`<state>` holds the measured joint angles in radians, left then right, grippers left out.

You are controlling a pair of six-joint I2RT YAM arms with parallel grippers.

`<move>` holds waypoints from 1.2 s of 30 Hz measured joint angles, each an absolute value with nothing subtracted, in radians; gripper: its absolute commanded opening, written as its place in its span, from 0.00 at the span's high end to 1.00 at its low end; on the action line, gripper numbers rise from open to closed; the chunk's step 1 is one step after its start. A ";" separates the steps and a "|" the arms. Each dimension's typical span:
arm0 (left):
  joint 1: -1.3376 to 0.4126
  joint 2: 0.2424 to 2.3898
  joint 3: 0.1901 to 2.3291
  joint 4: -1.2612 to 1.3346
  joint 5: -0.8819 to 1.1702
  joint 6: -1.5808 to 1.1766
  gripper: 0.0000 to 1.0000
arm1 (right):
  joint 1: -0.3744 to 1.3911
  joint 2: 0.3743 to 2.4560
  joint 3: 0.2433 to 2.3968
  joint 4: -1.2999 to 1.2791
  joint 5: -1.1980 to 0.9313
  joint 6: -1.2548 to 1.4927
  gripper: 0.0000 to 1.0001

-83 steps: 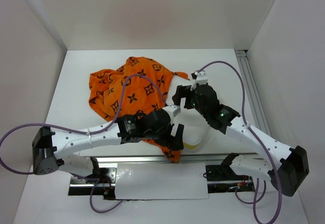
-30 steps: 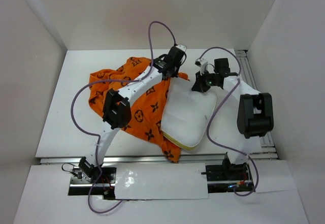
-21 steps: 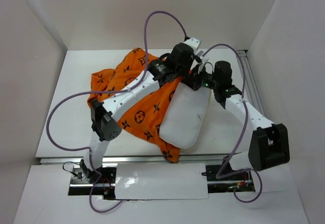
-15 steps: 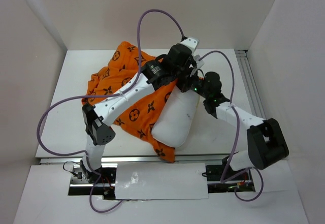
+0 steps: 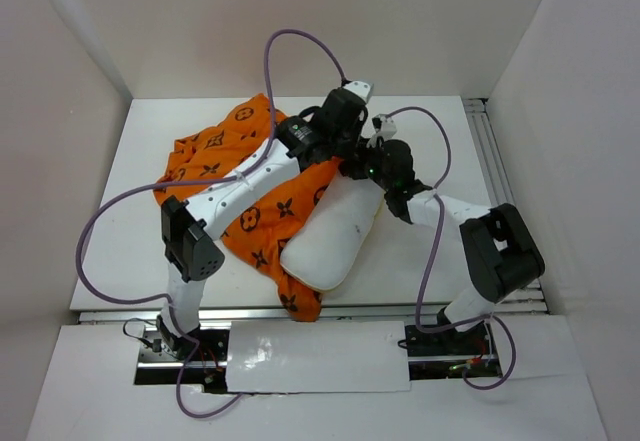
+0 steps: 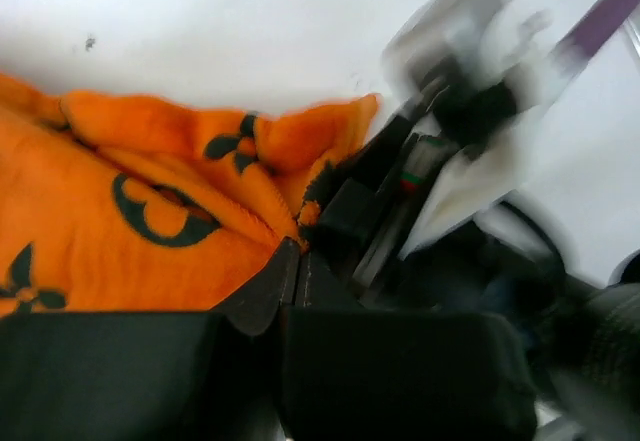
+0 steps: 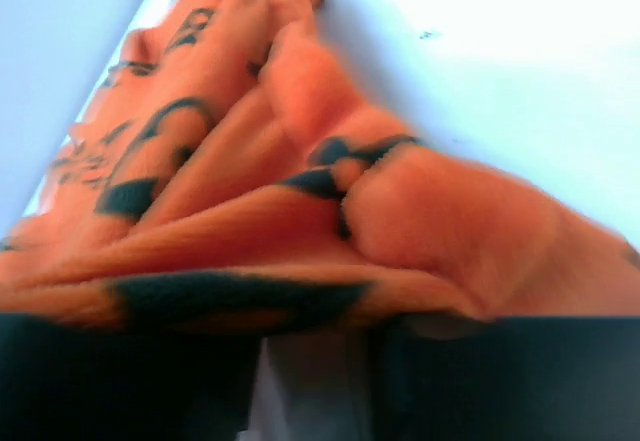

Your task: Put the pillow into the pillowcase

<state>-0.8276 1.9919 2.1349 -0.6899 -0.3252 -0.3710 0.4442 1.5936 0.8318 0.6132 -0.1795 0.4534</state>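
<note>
As seen from overhead, the pillow [image 5: 325,246] is laid at the centre of the table [image 5: 160,121], its long axis slanted from 1 o'clock down to 7 o'clock. The pillowcase [image 5: 265,231] is bunched beside it toward 9 and 10 o'clock. Orange folds are tucked under the pillow's left edge and around its 7 o'clock corner, and most of the white surface is left uncovered. Whether the 1 o'clock end is inside the opening cannot be told, since it is hidden by the grippers.

The left gripper [image 5: 350,153] is placed at that 1 o'clock end, with the right gripper [image 5: 368,166] just beside it at 3 o'clock. In the left wrist view, the left gripper [image 6: 302,259] is seen with its fingers pressed together, and an edge of the pillowcase [image 6: 120,251] is pinched at their tips. The other gripper is shown blurred at 2 o'clock. In the right wrist view, the frame is filled by folds of the pillowcase [image 7: 300,161] heaped against the right gripper [image 7: 315,326]. A pale gap is visible between its dark fingers [image 7: 130,381], but whether cloth is clamped there cannot be told.
</note>
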 measured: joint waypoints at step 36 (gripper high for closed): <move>-0.798 1.570 1.434 -0.640 -0.171 -0.703 0.00 | 0.342 1.058 0.726 -0.349 -0.288 0.267 0.00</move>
<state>-0.7979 1.5703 1.4338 -0.6403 -0.1715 -0.7033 0.3416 1.0576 0.7258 -0.3492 -0.2882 0.2668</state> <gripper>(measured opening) 1.000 1.000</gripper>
